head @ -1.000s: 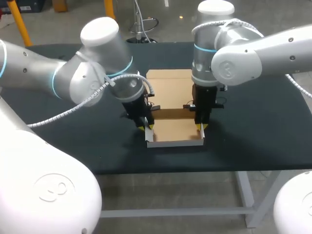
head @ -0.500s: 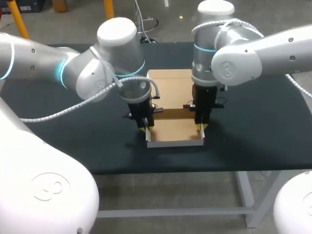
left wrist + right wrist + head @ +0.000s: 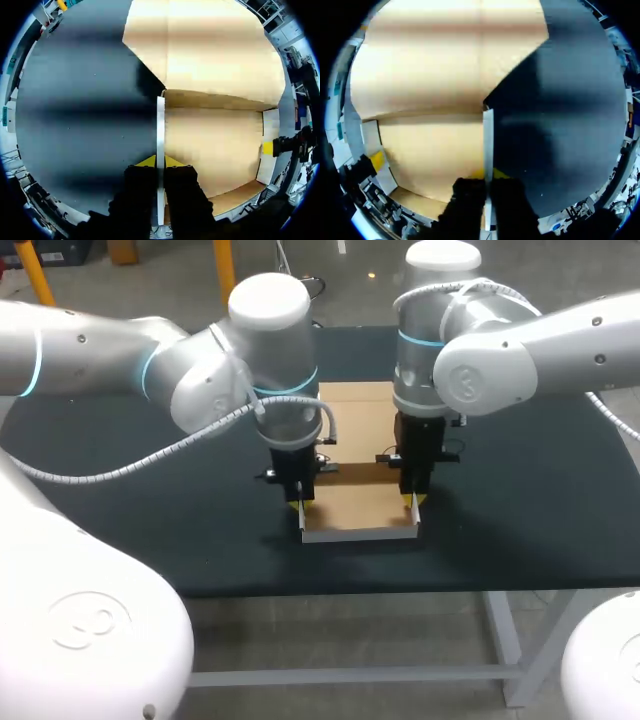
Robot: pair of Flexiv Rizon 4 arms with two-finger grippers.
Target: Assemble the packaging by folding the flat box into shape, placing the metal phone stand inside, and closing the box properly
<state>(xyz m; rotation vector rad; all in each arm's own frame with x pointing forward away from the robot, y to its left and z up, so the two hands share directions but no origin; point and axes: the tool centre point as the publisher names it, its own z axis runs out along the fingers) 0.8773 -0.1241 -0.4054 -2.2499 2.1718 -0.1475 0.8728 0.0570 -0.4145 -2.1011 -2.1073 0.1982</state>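
The cardboard box (image 3: 356, 504), brown inside and white outside, lies half folded at the table's middle, its wide lid flap (image 3: 350, 420) flat behind it. My left gripper (image 3: 299, 506) points down at the box's left wall (image 3: 160, 125), and in the left wrist view its yellow tips (image 3: 160, 161) press that thin white wall from both sides. My right gripper (image 3: 413, 502) is shut the same way on the right wall (image 3: 488, 135), with its tips (image 3: 488, 174) on either side. A low front wall (image 3: 358, 534) stands up. No metal phone stand is in view.
The black table (image 3: 150, 490) stretches to both sides of the box, with its front edge close below the box. My two arms come in over the table from left and right and crowd the space above the box.
My left arm has swung to the right over the box's left side, and its fingers have closed in on the left wall. The right arm and the box have stayed put.
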